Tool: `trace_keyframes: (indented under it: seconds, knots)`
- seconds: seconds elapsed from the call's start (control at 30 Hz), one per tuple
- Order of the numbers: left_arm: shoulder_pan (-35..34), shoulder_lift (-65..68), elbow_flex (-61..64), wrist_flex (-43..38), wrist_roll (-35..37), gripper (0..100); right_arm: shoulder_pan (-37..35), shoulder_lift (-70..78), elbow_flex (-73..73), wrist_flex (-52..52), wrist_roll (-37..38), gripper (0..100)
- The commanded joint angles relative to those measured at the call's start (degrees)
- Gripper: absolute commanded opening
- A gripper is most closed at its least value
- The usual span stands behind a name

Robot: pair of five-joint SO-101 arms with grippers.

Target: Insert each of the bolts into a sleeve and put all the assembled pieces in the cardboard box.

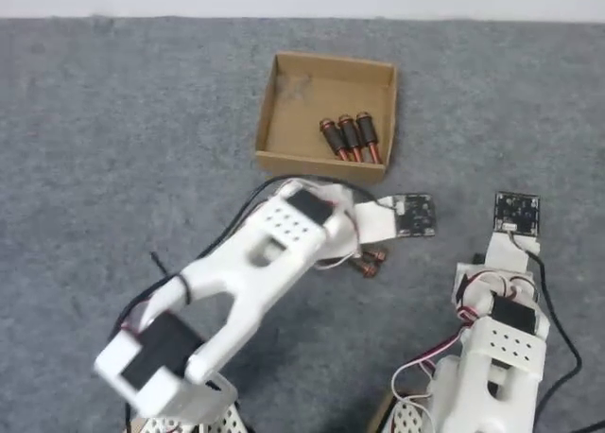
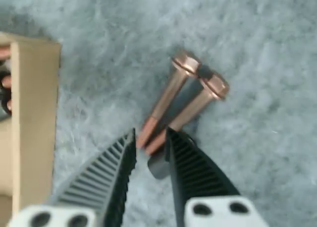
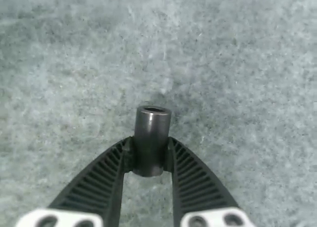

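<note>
Frankly, my worry begins near the cardboard box (image 1: 267, 112): overhead I count three finished pieces (image 1: 350, 137) inside it, but the left arm (image 1: 255, 263) covers most of the two bolts (image 1: 369, 261) lying just in front. The left gripper (image 2: 151, 138), seen from its own wrist, has its fingers slightly apart around the threaded ends of both bolts at once, so closing could pinch the pair or flick one aside. The right gripper (image 3: 148, 148) is clenched on a sleeve (image 3: 152, 130), gripped near one end, so an off-line push could tilt it.
</note>
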Motion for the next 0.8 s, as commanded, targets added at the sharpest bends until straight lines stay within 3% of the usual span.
trace_keyframes:
  seconds: [0.0, 0.23, 0.6, 0.77]
  knots:
    - [1.8, 5.6, -8.7, 1.0, -0.6, 9, -0.7, -2.2, -0.5, -0.9, 0.9, 0.7]
    - [5.4, 11.6, -11.3, 0.8, -0.7, 9, -0.7, -1.8, -0.4, -2.3, 0.9, 0.7]
    - [4.7, 19.4, -17.8, 1.0, -0.2, 9, -0.7, -2.1, -0.3, -2.0, 1.0, 0.7]
    - [6.8, 20.0, -17.8, 1.0, 6.0, 9, -0.7, -2.1, -0.3, -2.0, 1.0, 0.7]
